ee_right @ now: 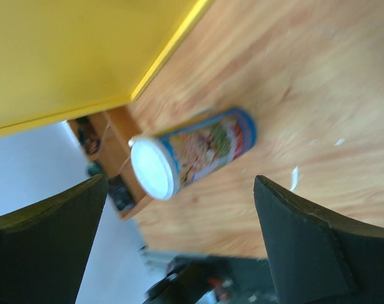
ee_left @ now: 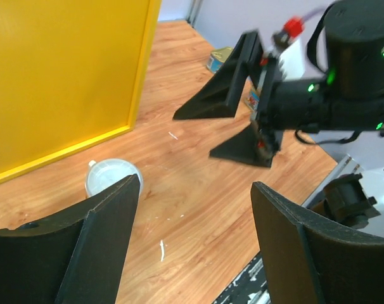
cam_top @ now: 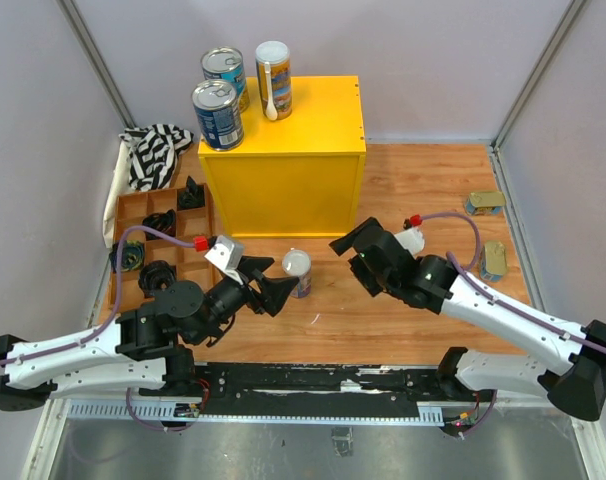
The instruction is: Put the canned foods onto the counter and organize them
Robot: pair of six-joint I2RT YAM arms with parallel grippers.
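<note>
Nearest overhead, the left gripper (cam_top: 273, 293) stands parted and empty just beside an upright slim white-lidded yellow-blue can (cam_top: 297, 272) on the wooden table (cam_top: 403, 320), before the bright yellow box cabinet (cam_top: 283, 190) — two wide blue-labelled cans (cam_top: 217, 112) and another slim can (cam_top: 274, 78) stand on its top. Left wrist: that lid sits beside one finger (ee_left: 84, 247), outside the gap. Right wrist: the right gripper (ee_right: 179, 182) gapes empty — can ahead.

Two white-shelled arms (cam_top: 53, 362) with black joints (cam_top: 178, 300), purple cables (cam_top: 448, 213), red caps (cam_top: 200, 242), green lights (ee_left: 331, 77), black wedge jaws.
</note>
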